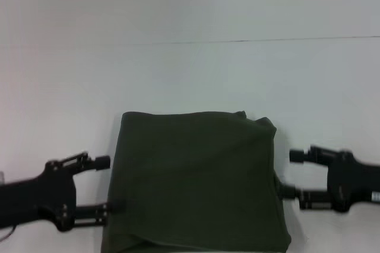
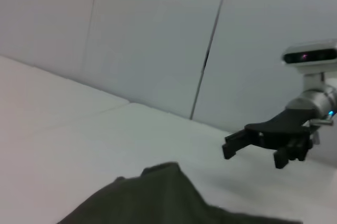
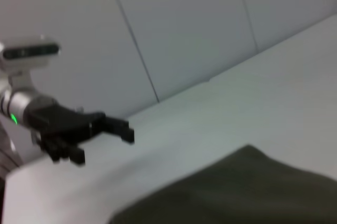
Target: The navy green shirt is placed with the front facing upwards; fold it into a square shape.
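Navy green shirt (folded) on table

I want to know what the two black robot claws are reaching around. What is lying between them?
The folded dark olive-green cotton shirt lies on the white table between the left gripper and right gripper, in the head view.

We see the navy green shirt lying folded on the table, near its front edge and about midway across. The left gripper sits just beside the shirt's left edge, the right gripper just beside its right edge, facing each other across it. Behind the shirt the table runs back to a wall.
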